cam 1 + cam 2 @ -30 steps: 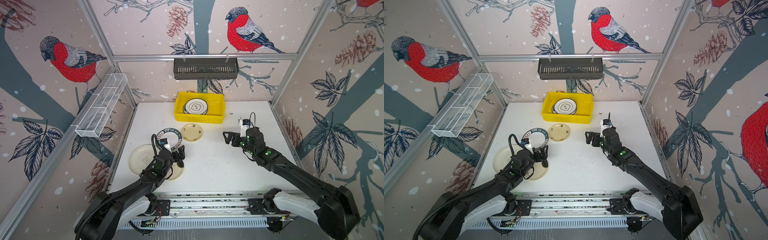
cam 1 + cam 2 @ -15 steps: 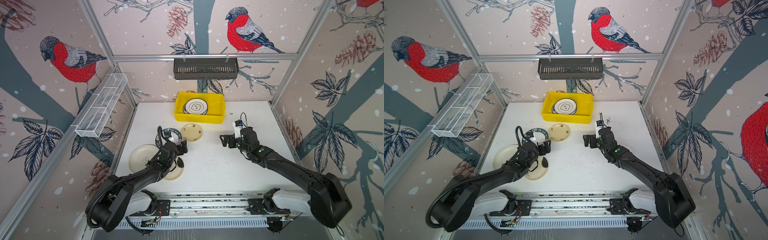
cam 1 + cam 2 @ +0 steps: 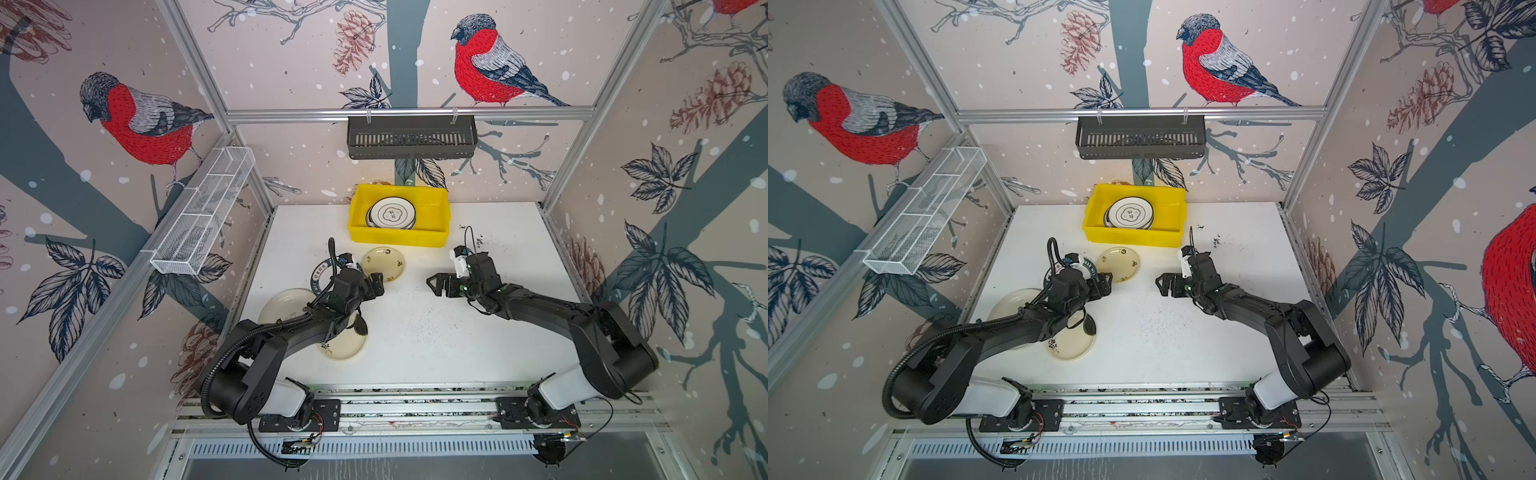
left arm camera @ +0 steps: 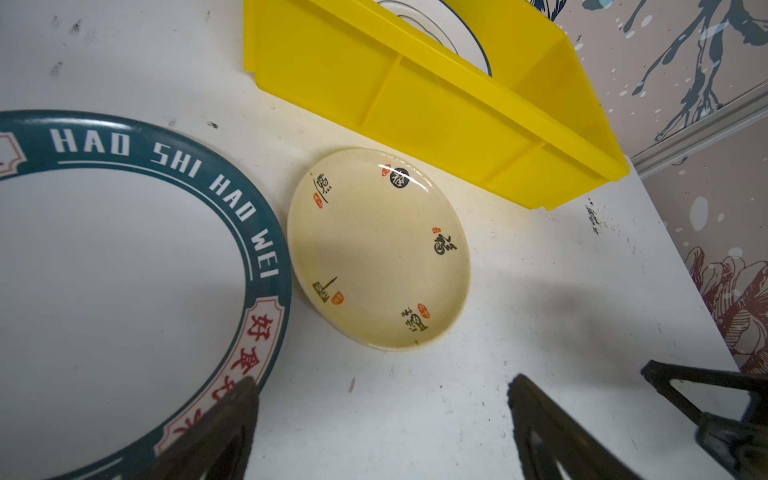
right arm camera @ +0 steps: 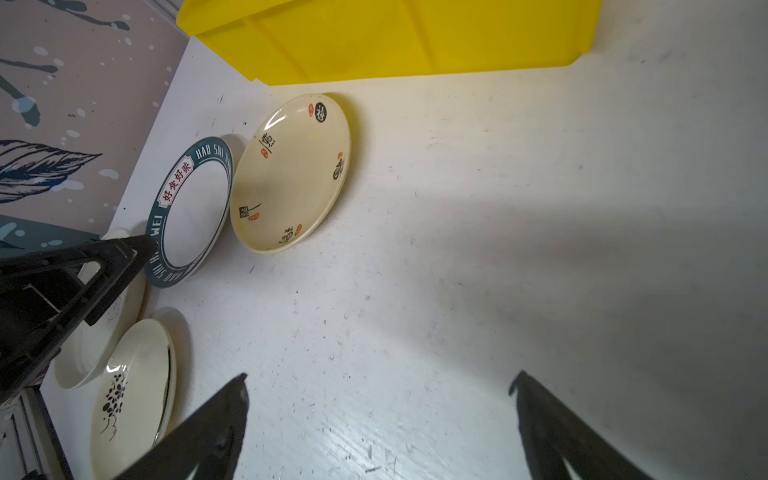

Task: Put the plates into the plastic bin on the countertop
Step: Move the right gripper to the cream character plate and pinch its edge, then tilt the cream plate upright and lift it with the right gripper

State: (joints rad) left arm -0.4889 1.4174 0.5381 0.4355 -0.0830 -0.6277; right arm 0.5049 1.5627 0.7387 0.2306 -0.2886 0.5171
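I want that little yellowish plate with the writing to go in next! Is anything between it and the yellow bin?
Nothing visible. Only bare countertop lies between the small yellowish plate and the yellow bin. The open left gripper also has a clear path to it. The plate just has to go over the bin's wall.

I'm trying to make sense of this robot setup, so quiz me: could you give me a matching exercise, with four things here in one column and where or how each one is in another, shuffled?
Things
1. white round plate with teal lettered rim
2. bright yellow rectangular plastic bin
3. dark slotted basket
4. left claw

Place or state
A. hangs on the back wall
B. open, holding nothing
C. lies flat on the white countertop
D. holds a stack of plates

Pairs: 1-C, 2-D, 3-A, 4-B
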